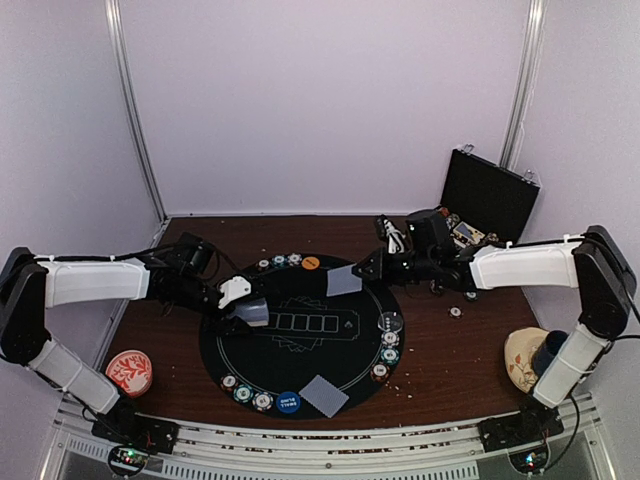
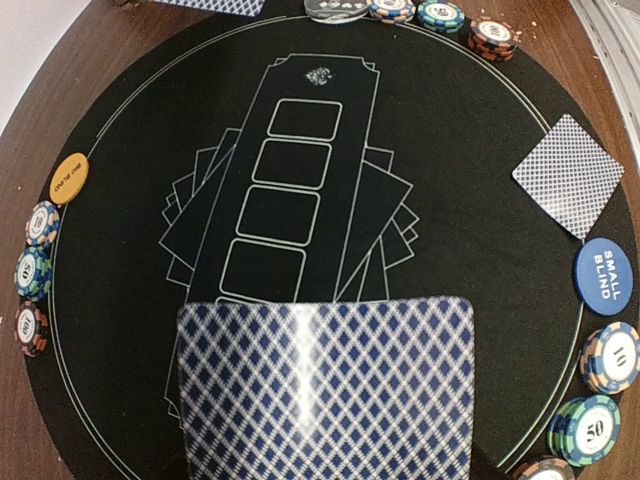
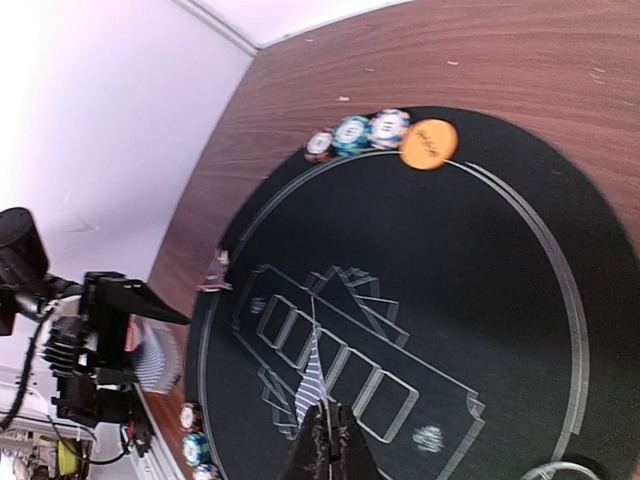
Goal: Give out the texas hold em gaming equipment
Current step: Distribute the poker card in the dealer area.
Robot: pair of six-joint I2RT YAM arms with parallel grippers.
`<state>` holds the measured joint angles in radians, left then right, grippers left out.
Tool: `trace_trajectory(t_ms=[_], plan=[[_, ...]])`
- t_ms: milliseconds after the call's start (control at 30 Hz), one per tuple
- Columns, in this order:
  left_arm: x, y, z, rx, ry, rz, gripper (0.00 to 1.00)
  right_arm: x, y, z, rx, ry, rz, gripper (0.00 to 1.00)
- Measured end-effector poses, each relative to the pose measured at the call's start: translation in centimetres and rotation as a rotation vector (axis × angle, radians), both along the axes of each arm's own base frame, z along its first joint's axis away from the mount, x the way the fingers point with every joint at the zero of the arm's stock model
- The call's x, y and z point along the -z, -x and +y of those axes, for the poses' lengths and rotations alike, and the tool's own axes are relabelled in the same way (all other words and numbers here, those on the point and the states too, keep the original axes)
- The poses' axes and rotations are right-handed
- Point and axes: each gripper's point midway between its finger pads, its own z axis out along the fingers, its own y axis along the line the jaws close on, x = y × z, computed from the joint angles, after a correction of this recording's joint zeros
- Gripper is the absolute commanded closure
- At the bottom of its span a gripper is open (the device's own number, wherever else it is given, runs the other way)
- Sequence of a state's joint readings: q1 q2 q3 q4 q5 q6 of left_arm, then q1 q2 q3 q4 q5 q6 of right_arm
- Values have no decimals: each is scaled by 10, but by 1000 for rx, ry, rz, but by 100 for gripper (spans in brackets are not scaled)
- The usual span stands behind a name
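Observation:
My left gripper (image 1: 243, 306) is shut on a stack of blue-backed playing cards (image 2: 325, 390) over the left side of the round black mat (image 1: 300, 350); the cards hide its fingers in the left wrist view. My right gripper (image 3: 330, 432) is shut on a single card (image 1: 345, 280), seen edge-on (image 3: 313, 385) above the mat's far right part. Another card (image 1: 325, 395) lies face down near the mat's front rim. Striped poker chips (image 1: 279, 261) and an orange disc (image 1: 310, 263) sit at the far rim, a blue disc (image 1: 288, 402) and chips (image 1: 243, 392) at the front, more chips (image 1: 388, 354) on the right.
A red-and-white round dish (image 1: 130, 370) sits at the front left of the wooden table. An open black case (image 1: 490, 195) stands at the back right. A pale dish with a dark blue cup (image 1: 547, 352) is beside the right arm. A loose chip (image 1: 455, 311) lies right of the mat.

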<state>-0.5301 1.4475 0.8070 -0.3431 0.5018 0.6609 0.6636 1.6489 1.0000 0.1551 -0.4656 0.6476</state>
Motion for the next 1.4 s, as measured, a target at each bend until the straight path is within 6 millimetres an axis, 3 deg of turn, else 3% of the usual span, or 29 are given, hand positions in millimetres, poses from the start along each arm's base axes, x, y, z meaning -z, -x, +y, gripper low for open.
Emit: trace_trajectory(t_ms=[300,533,700,1133,1300,1400], plan=[[0,0,0,0,0,0,89,34,-27,-64,120,127,56,100],[0,0,0,0,0,1,89,76,-36,-92,172,219,149,100],[0,1,0,2,2,2,89,93,-37,-100,181,252,193,100],[0,2,-1,6,6,7,89,112,-48,-112,202,344,222,97],[0,2,-1,7,7,7,89,117,-49,-120,225,382,229,91],[0,2,-1,7,7,7,89,116,-52,-122,233,396,217,82]])
